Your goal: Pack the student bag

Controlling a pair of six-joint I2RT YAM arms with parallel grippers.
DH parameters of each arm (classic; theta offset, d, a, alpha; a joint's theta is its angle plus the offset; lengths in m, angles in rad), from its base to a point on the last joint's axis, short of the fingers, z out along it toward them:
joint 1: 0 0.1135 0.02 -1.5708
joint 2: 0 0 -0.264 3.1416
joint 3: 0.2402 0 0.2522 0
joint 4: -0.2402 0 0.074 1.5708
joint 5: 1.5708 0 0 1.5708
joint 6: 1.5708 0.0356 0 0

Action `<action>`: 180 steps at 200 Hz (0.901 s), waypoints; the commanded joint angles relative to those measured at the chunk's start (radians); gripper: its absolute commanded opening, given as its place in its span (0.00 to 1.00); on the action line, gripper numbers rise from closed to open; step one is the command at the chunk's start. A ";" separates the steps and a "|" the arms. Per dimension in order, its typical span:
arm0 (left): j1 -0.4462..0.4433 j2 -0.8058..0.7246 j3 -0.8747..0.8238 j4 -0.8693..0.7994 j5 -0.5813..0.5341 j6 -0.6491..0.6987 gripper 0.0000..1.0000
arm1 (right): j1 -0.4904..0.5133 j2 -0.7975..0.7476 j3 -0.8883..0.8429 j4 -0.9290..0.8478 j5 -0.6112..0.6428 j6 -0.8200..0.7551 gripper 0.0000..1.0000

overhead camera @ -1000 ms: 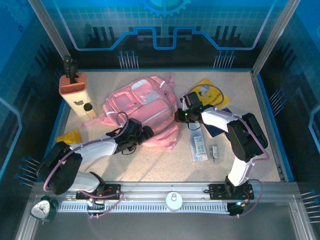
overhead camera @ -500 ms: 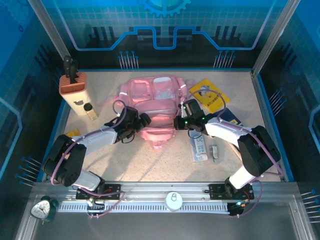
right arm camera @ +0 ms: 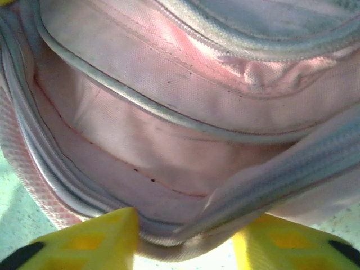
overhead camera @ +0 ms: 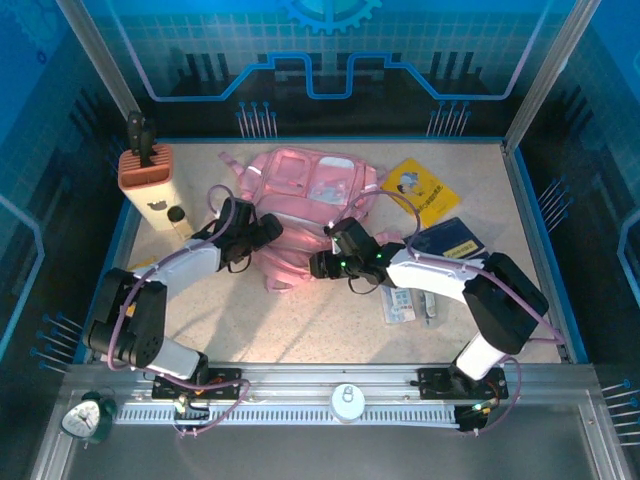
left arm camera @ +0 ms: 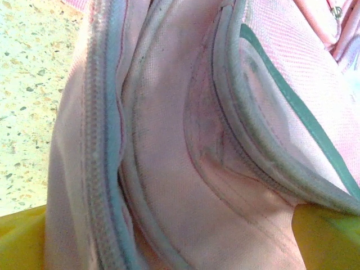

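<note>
The jaws of the left gripper (overhead camera: 268, 230) stand wide apart, with a zipper fold of the student bag (overhead camera: 310, 185) between them. Those of the right gripper (overhead camera: 318, 265) are apart too, around the bag's near rim. The bag, soft pink with pale piping, lies mid-table (overhead camera: 300, 320). The print on the yellow book (overhead camera: 420, 187) is too small to read.

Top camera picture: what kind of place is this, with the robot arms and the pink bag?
Most likely a robot lab work booth, not a classroom. Blue wall panels box in a speckled table, and two robot arms are bolted to a metal rail near a soft pink fabric backpack.
</note>
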 commanded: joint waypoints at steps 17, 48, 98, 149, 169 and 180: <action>-0.002 -0.139 -0.003 -0.016 0.092 0.028 0.99 | 0.011 -0.175 -0.044 -0.098 0.061 -0.047 0.74; -0.048 -0.231 -0.028 -0.079 0.136 -0.014 0.99 | -0.060 -0.270 -0.072 -0.177 0.093 -0.071 1.00; -0.236 -0.330 -0.095 -0.103 0.065 -0.143 0.99 | -0.273 -0.239 -0.012 -0.227 -0.008 -0.078 1.00; -0.492 -0.285 -0.129 0.019 -0.052 -0.280 0.96 | -0.461 -0.042 0.076 -0.129 -0.228 -0.003 1.00; -0.540 -0.218 -0.100 0.041 -0.074 -0.287 0.95 | -0.511 0.048 0.138 -0.092 -0.262 0.008 0.97; -0.558 -0.181 -0.091 0.069 -0.079 -0.292 0.93 | -0.536 0.097 0.175 -0.074 -0.263 0.003 0.94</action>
